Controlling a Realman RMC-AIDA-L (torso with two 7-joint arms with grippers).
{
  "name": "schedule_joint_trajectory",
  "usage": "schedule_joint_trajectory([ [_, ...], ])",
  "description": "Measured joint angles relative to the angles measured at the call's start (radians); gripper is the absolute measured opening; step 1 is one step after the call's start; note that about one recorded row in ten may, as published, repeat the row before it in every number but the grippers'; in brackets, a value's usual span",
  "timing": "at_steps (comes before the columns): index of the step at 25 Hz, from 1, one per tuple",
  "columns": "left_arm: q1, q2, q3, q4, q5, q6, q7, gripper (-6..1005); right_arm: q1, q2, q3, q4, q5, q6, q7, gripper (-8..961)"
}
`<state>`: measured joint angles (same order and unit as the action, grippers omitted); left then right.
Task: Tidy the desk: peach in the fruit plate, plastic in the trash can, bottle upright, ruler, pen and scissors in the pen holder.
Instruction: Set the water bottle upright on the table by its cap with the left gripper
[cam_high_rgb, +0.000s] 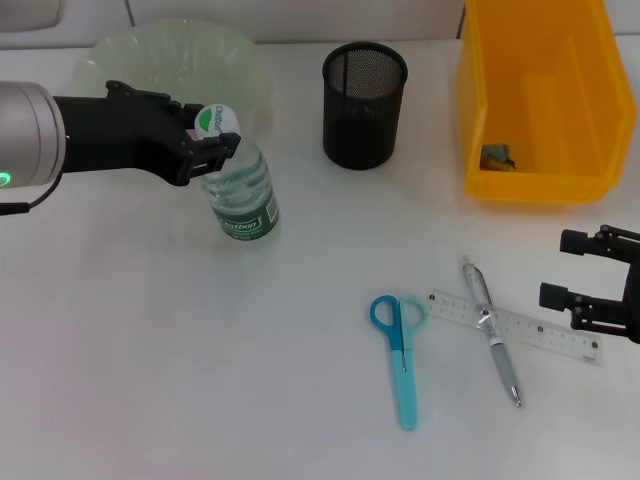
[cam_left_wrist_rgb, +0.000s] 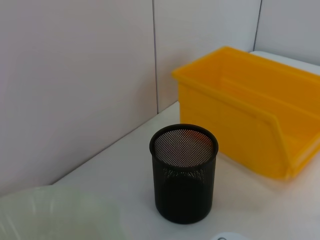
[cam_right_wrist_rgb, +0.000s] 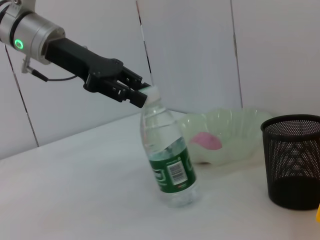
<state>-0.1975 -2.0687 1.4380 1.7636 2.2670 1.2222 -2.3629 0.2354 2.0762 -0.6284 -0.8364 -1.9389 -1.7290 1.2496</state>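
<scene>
On the white table (cam_high_rgb: 200, 380) before pale wall panels, my left end effector (cam_high_rgb: 215, 138) grips the tilted bottle (cam_high_rgb: 240, 195) by its cap. My right wrist view best shows the peach (cam_right_wrist_rgb: 207, 141) in the fruit plate (cam_right_wrist_rgb: 235, 125); my right end effector (cam_high_rgb: 565, 270) rests open near the ruler (cam_high_rgb: 540, 332).

- I count one bottle (cam_high_rgb: 240, 190) on the desk (cam_high_rgb: 200, 380).
- One mesh pen holder (cam_high_rgb: 365, 104).
- One yellow bin (cam_high_rgb: 540, 95), with one small scrap (cam_high_rgb: 497, 156) inside (I can't tell what it is).
- One pale green fruit plate (cam_high_rgb: 150, 55), holding one pink item (cam_right_wrist_rgb: 206, 140) that I see best from the right wrist.
- One pair of blue scissors (cam_high_rgb: 401, 350).
- One clear ruler (cam_high_rgb: 540, 331).
- One silver pen (cam_high_rgb: 492, 332), lying across that ruler.
- Two grippers: left gripper (cam_high_rgb: 210, 140), right gripper (cam_high_rgb: 585, 275).
</scene>
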Motion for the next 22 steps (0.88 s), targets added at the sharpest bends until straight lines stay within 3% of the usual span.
schedule_joint_trajectory([
  [22,-0.009,-0.001,-0.013,-0.020,0.018,-0.011,-0.004,429,0.001,0.001,0.004,-0.003,0.003,-0.013,0.007,769],
])
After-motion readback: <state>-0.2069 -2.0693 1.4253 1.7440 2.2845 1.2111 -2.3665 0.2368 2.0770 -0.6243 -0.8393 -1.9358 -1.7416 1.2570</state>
